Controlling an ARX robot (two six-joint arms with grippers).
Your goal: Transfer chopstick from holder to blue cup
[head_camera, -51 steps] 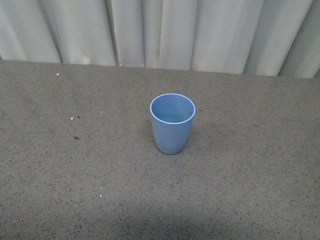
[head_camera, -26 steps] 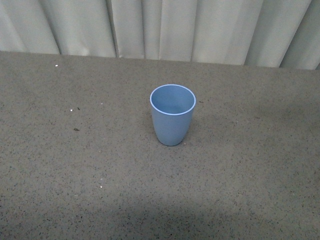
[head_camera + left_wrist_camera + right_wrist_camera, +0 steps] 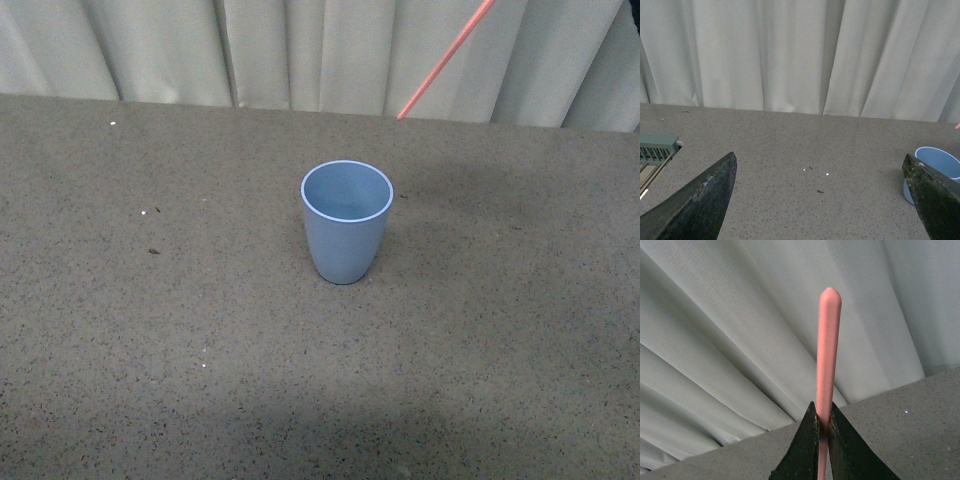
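Right wrist view: the right gripper (image 3: 823,426) is clamped on the chopstick (image 3: 828,355), which rises from between its fingertips to upper centre. Front view shows the chopstick (image 3: 445,59) slanting at upper right, above the blue cup (image 3: 346,222) standing mid-frame. Left gripper (image 3: 822,192) gapes wide, holding nothing.

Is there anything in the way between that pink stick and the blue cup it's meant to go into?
Nothing visible. The chopstick, pinched in the right gripper, hangs slanted above the table; the blue cup stands alone, mouth open and empty.
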